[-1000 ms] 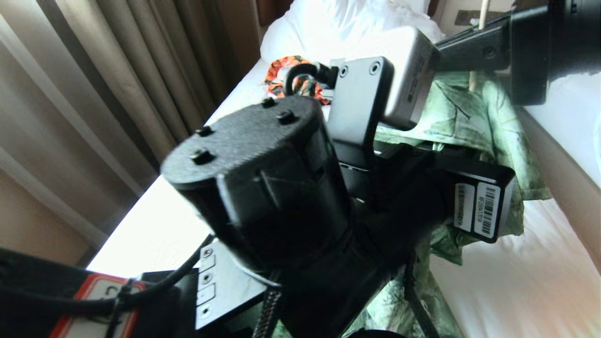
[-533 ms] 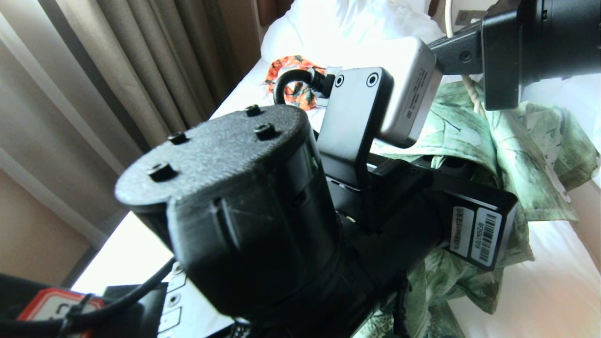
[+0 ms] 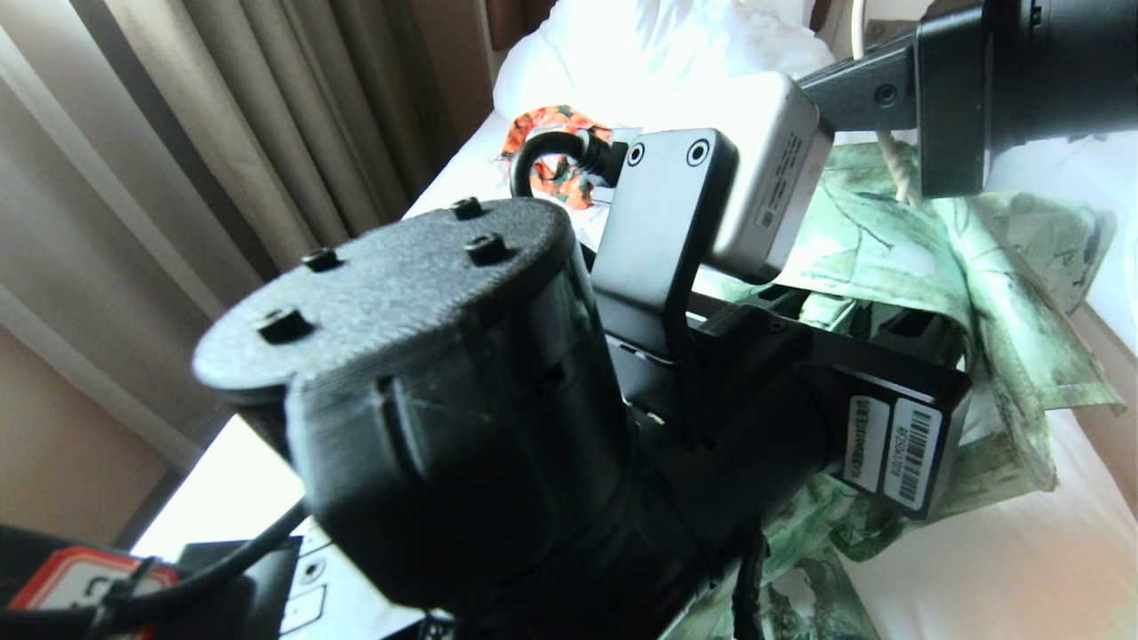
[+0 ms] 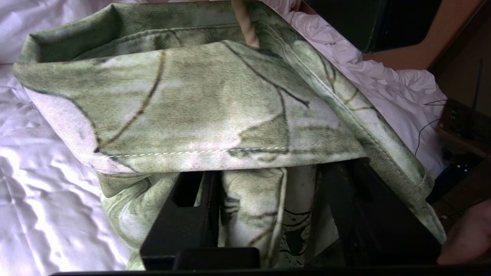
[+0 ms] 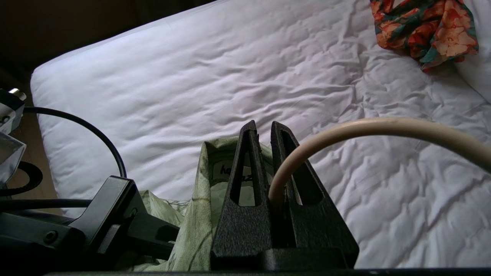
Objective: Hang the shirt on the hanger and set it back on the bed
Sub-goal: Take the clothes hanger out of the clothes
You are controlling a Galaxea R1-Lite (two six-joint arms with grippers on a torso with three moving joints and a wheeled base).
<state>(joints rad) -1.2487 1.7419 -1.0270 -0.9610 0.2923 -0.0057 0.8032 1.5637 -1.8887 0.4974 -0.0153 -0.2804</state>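
Hanging limp over the bed (image 5: 215, 73), the shirt (image 4: 199, 115) is soft and light; I would take it by the collar seam. The right gripper (image 5: 264, 138) is clamped on the stiff hanger (image 5: 383, 128). The left gripper (image 4: 268, 214) stands apart, cloth between its fingers.
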